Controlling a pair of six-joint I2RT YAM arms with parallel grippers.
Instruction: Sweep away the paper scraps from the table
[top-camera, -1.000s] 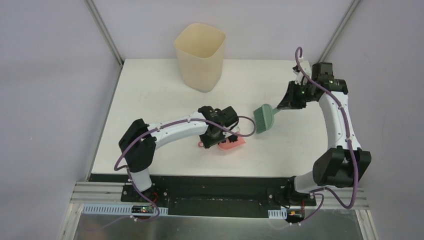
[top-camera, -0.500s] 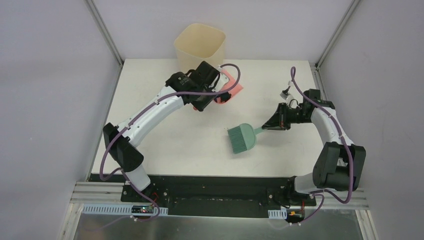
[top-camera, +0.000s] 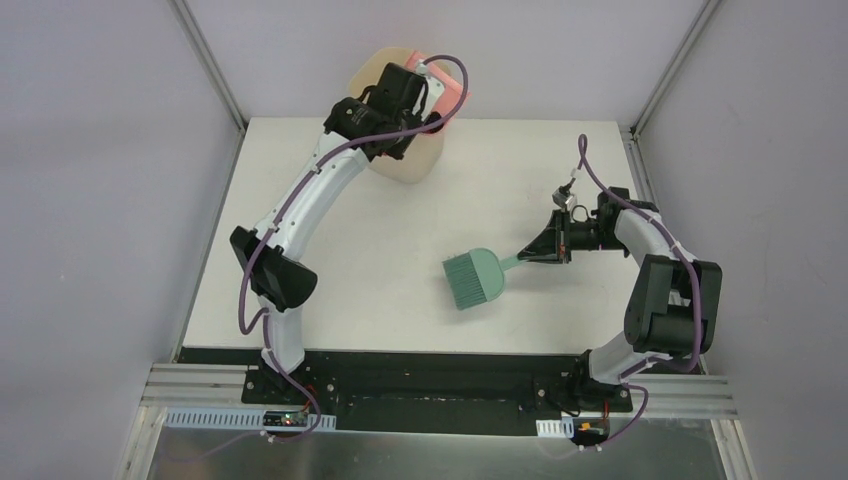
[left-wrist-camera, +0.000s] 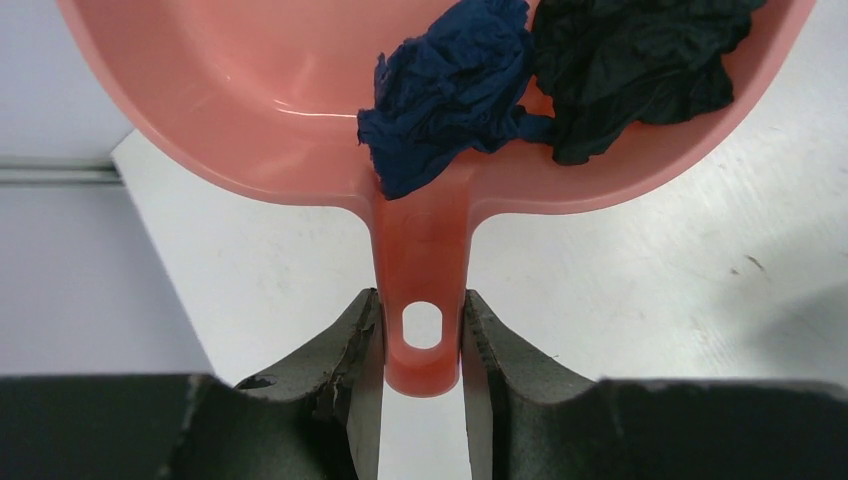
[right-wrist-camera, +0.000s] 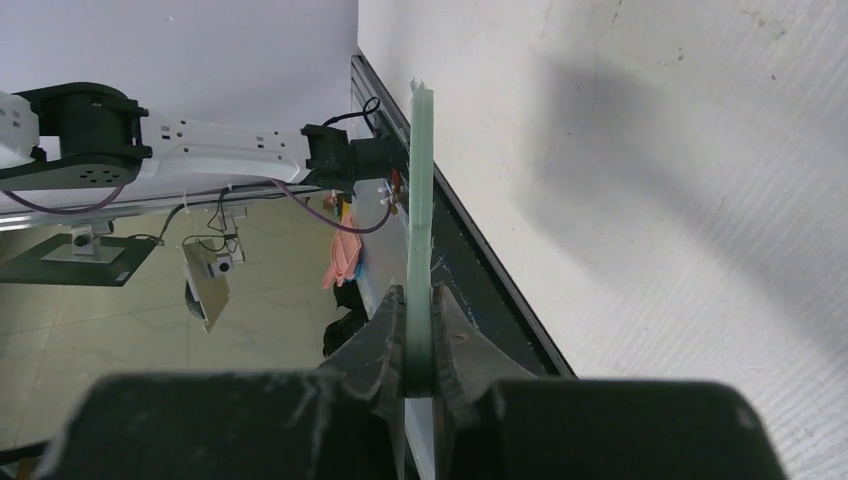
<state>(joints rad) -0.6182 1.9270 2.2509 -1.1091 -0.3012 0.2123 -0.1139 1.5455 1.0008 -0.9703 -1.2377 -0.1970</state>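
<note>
My left gripper (left-wrist-camera: 422, 345) is shut on the handle of the pink dustpan (left-wrist-camera: 300, 120), held high over the cream bin (top-camera: 405, 165) at the table's far edge; in the top view the pan (top-camera: 447, 85) shows above the bin's rim. Two paper scraps lie in the pan, a dark blue wad (left-wrist-camera: 450, 90) and a black wad (left-wrist-camera: 630, 70). My right gripper (right-wrist-camera: 420, 345) is shut on the handle of the green hand brush (right-wrist-camera: 420, 200). The brush head (top-camera: 473, 279) hangs above the white table (top-camera: 330, 270) right of centre. No scraps show on the tabletop.
The cream bin stands at the table's far edge, partly hidden by my left arm. The black front edge strip (top-camera: 420, 365) runs along the near side. Metal frame posts (top-camera: 205, 60) rise at the back corners.
My left arm has lifted the dustpan from mid-table up and back over the bin. My right arm has drawn the brush down toward the table's centre right.
</note>
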